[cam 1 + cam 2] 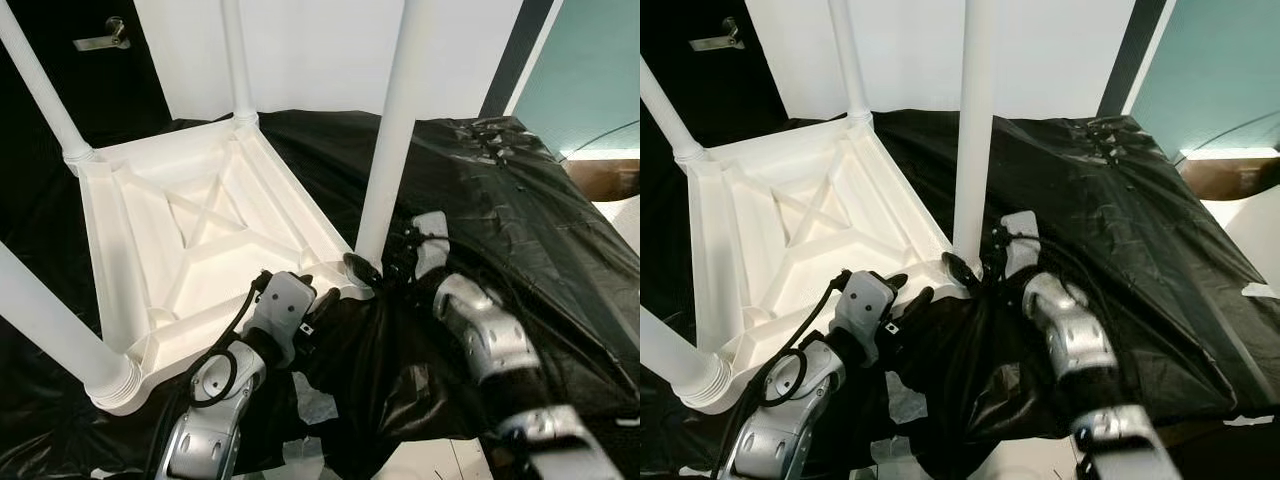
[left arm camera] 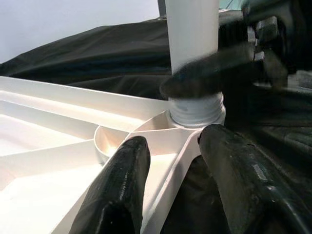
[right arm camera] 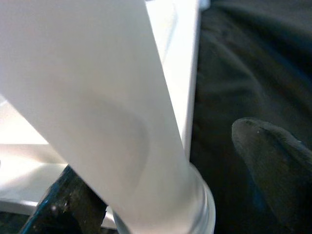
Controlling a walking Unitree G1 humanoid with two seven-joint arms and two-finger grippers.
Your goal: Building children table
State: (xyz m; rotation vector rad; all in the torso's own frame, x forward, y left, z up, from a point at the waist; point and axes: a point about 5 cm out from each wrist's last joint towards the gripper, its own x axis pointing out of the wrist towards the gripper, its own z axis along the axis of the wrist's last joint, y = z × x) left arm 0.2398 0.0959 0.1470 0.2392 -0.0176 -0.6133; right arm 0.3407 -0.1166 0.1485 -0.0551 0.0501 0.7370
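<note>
An upturned white plastic children's table [image 1: 190, 240] lies on black sheeting [image 1: 520, 230]. The right gripper [image 1: 372, 270] is open around the white round leg [image 1: 390, 150] at the table's near corner. The left gripper [image 2: 170, 161] is spread astride that corner's rim.

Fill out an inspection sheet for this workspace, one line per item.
Surface: black plastic sheet spread under everything, wrinkled.
Job's things: white table lying upside down, four legs standing up; the nearest leg sits in its corner socket.
Clutter: white paper scraps on the sheet.
Grippers: left gripper open, straddling the table rim by that corner; right gripper around the base of the leg, fingers either side.
Cables: black cable looped along the left arm.
Surroundings: white wall, dark door with metal handle.
</note>
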